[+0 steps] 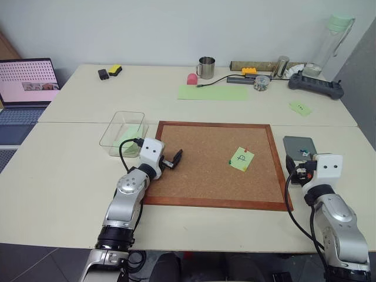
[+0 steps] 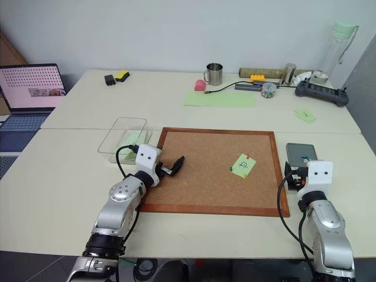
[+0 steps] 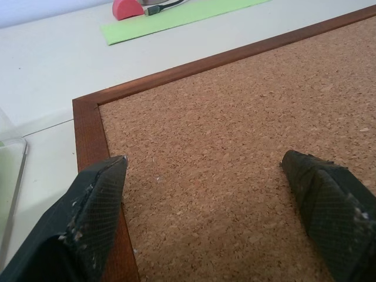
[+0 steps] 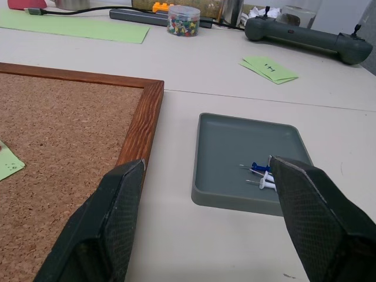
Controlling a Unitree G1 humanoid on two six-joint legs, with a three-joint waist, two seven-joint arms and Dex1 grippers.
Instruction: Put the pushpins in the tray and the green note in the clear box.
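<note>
The clear box [image 1: 122, 133] stood left of the corkboard [image 1: 205, 176]. The left gripper [image 1: 174, 159] hovered wide open and empty over the board's left edge. The green note [image 1: 241, 158] was pinned on the board's right part. The right gripper [image 4: 202, 176], open and empty, faced the tray [image 4: 226, 153] holding pushpins [image 4: 258, 174].

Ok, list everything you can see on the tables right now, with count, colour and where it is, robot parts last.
cork board: one, brown with wooden frame, near table, centre
green note: one, light green, pinned on the cork board's right part
pushpins: a few, blue and white, in the tray
tray: one, dark grey, right of the cork board
clear box: one, transparent, left of the cork board
laptop: one, open, far left
metal mug: one, silver, far table
large green sheet: one, pale green, far table
pin jar: one, clear, far table
left gripper: open, over the cork board's left edge
right gripper: open, near the tray
</note>
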